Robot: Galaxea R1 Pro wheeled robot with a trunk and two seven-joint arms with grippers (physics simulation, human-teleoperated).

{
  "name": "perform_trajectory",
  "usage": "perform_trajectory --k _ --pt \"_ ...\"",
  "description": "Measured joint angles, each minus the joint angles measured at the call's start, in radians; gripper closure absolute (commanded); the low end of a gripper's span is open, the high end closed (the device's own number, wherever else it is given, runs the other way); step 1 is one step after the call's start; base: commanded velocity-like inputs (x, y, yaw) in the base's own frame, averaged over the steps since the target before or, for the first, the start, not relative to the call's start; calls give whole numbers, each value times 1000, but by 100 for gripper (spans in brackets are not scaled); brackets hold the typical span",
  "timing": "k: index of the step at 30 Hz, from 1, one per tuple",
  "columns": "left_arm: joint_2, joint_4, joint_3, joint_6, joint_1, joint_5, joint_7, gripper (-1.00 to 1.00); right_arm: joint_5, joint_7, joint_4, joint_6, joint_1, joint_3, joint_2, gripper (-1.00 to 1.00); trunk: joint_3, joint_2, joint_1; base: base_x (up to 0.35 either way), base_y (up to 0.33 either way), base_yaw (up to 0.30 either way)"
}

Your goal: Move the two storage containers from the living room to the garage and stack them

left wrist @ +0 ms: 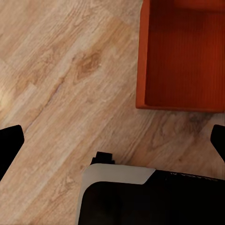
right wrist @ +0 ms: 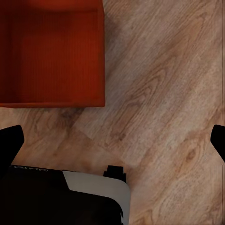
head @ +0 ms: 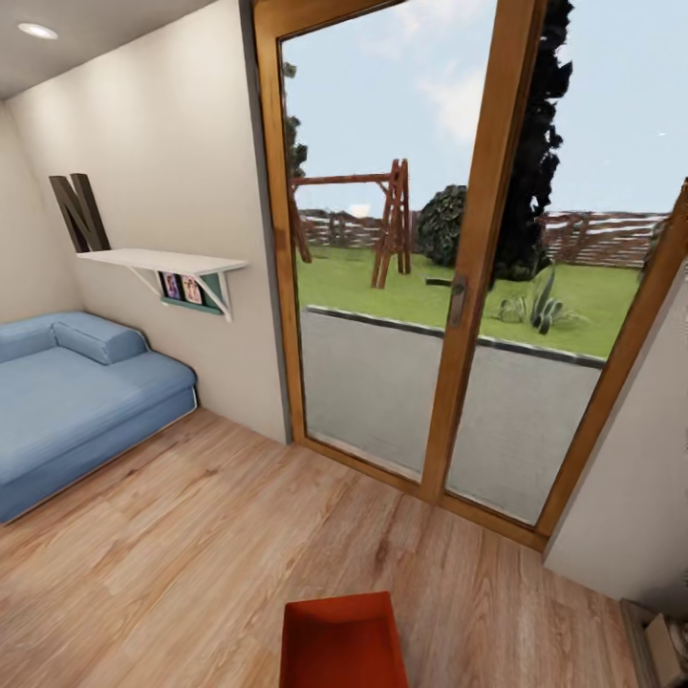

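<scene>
Overhead, sofa (head: 76,401) and glass door (head: 449,287); bin (left wrist: 183,56) below both empty, wide-open pincers.

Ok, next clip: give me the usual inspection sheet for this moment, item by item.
Surface: light wood-plank floor, no marks seen.
Job's things: one orange-red storage container sits open and empty on the planks, close in front of the robot; also seen from the left wrist and the right wrist.
Clutter: nothing seen.
Grippers: left gripper and right gripper both spread wide over bare planks, holding nothing, beside the container.
Cables: nothing seen.
Surroundings: blue sofa, white wall shelf, wood-framed glass door looking onto a lawn.
</scene>
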Motion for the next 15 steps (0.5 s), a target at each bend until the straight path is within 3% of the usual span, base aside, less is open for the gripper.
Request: perform_trajectory --k 6,11,15 --pt "1 0 0 0 0 0 0 -100 1 0 0 0 0 0 0 -100 0 0 0 0 -27 0" --pt "3 0 0 1 0 0 0 -100 0 0 0 0 0 0 0 -100 0 0 0 0 -239 0" --pt "3 0 0 0 0 0 1 -100 0 0 0 0 0 0 0 -100 0 0 0 0 -29 116"
